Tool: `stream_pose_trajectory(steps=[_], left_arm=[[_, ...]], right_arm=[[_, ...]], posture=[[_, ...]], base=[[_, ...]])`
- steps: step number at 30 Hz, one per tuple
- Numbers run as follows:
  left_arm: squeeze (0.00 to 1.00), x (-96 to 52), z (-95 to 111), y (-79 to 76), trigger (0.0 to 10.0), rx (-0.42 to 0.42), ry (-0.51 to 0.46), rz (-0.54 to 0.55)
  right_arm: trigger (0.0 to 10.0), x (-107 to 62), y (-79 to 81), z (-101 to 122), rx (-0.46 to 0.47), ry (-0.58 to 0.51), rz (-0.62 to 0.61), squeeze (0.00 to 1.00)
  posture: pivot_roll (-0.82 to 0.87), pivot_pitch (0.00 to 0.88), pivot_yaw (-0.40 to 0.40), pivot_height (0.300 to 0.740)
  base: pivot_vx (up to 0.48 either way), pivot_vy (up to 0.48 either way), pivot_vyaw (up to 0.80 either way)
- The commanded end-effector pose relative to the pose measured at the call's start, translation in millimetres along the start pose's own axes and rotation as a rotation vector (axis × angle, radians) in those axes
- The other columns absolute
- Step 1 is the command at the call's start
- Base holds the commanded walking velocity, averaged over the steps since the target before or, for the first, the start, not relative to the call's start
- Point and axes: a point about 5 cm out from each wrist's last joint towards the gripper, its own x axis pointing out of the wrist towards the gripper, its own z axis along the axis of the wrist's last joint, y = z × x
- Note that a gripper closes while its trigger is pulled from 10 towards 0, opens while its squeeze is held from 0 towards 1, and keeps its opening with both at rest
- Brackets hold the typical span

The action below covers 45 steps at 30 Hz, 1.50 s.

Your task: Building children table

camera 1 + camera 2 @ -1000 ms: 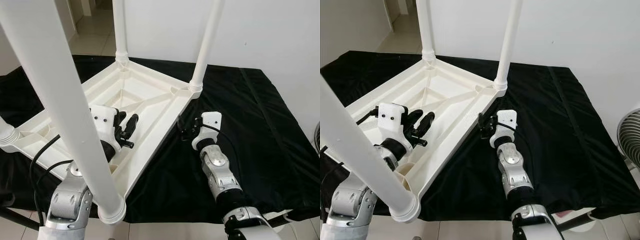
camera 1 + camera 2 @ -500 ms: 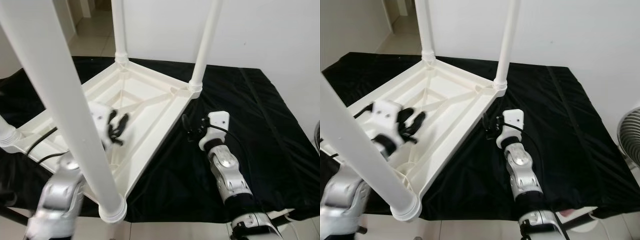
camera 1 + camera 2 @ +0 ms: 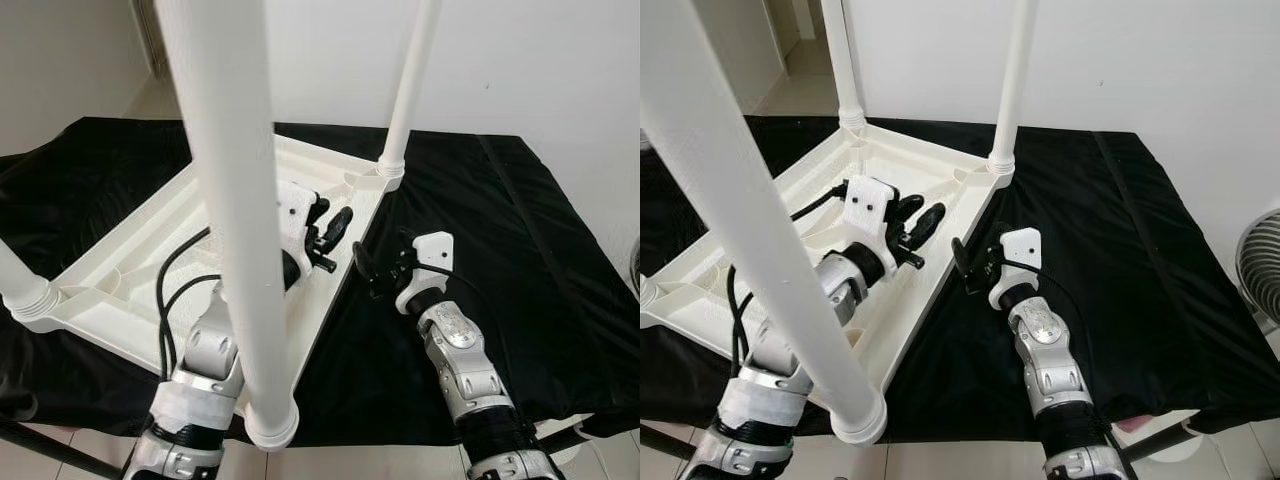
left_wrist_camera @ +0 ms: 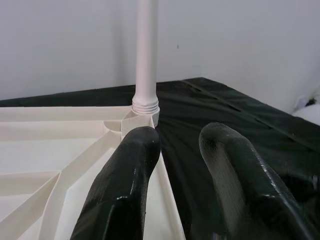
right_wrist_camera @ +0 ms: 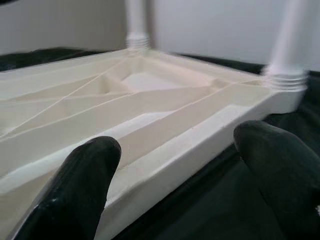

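Observation:
The white plastic children's table (image 3: 120, 300) lies upside down on a black cloth, its legs pointing up. One leg (image 3: 235, 200) rises close in front of me, and another (image 3: 405, 90) stands at the far right corner. My left gripper (image 3: 332, 218) hovers open over the ribbed underside near the table's right edge; the left wrist view has its fingers (image 4: 125, 190) aimed toward the far right leg (image 4: 146, 60). My right gripper (image 3: 365, 268) is open just outside that same edge. Its wide-spread fingers (image 5: 85, 180) face the table rim (image 5: 165, 170).
The black cloth (image 3: 540, 260) covers a low platform with free room to the right of the table. A fan (image 3: 1262, 270) stands off the platform's right side. A white wall (image 3: 1140, 60) runs behind, with a doorway at the back left.
My left gripper has travelled forward and right across the table's underside to its right edge. The right gripper stays beside that edge. The near leg now sits nearer the picture's middle.

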Motion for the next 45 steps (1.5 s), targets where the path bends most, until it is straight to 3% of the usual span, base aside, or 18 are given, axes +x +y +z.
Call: stream_pose_trajectory(steps=[1, 7, 10, 16, 22, 23, 27, 33, 45], left_arm=[[0.0, 3.4, -0.8, -5.4, 10.0, 0.01, 0.0, 0.006], [0.0, -1.2, -8.5, -7.0, 10.0, 0.068, 0.024, -0.051], [0.0, -25.5, -29.0, 22.8, 10.0, 0.194, 0.13, -0.059], [0.0, -46.9, -49.4, 49.6, 10.0, 0.317, 0.266, -0.046], [0.0, -57.2, -60.7, 62.7, 10.0, 0.34, 0.349, -0.033], [0.0, -64.6, -64.3, 71.7, 10.0, 0.367, 0.39, -0.032], [0.0, -71.6, -66.2, 80.8, 10.0, 0.363, 0.431, -0.026], [0.0, -99.9, -61.4, 108.9, 10.0, 0.414, 0.517, -0.045], [0.0, -108.6, -51.3, 133.7, 10.0, 0.508, 0.529, -0.049]], right_arm=[[10.0, -0.7, 5.9, -1.0, 0.016, 0.01, 0.039, 0.0], [10.0, -9.0, 9.3, 0.2, -0.004, 0.022, 0.138, 0.0], [10.0, -23.5, 12.5, 6.4, -0.004, 0.024, 0.234, 0.0], [10.0, -33.0, 15.9, 14.3, 0.038, 0.021, 0.278, 0.0], [10.0, -37.7, 19.3, 19.7, 0.063, 0.01, 0.307, 0.0], [10.0, -39.5, 18.9, 21.3, 0.059, 0.011, 0.307, 0.0], [10.0, -41.3, 17.7, 22.7, 0.055, 0.012, 0.301, 0.0], [10.0, -48.7, 9.7, 25.6, 0.04, 0.033, 0.289, 0.0], [10.0, -49.1, 7.6, 30.0, 0.044, 0.044, 0.285, 0.0]], posture=[[0.07, 0.081, 0.009, 0.74], [0.08, 0.078, 0.005, 0.74], [0.09, 0.081, -0.006, 0.74], [0.09, 0.093, -0.009, 0.74], [0.09, 0.093, -0.009, 0.74], [0.08, 0.1, -0.007, 0.74], [0.08, 0.106, -0.003, 0.74], [0.08, 0.111, -0.004, 0.74], [0.08, 0.113, -0.007, 0.74]], base=[[0.0, 0.0, 0.0], [0.0, 0.0, 0.0], [0.0, 0.0, 0.0], [0.0, 0.0, 0.0], [0.0, 0.0, 0.0], [0.0, 0.0, 0.0], [0.0, 0.0, 0.0], [0.0, 0.0, 0.0], [0.0, 0.0, 0.0]])
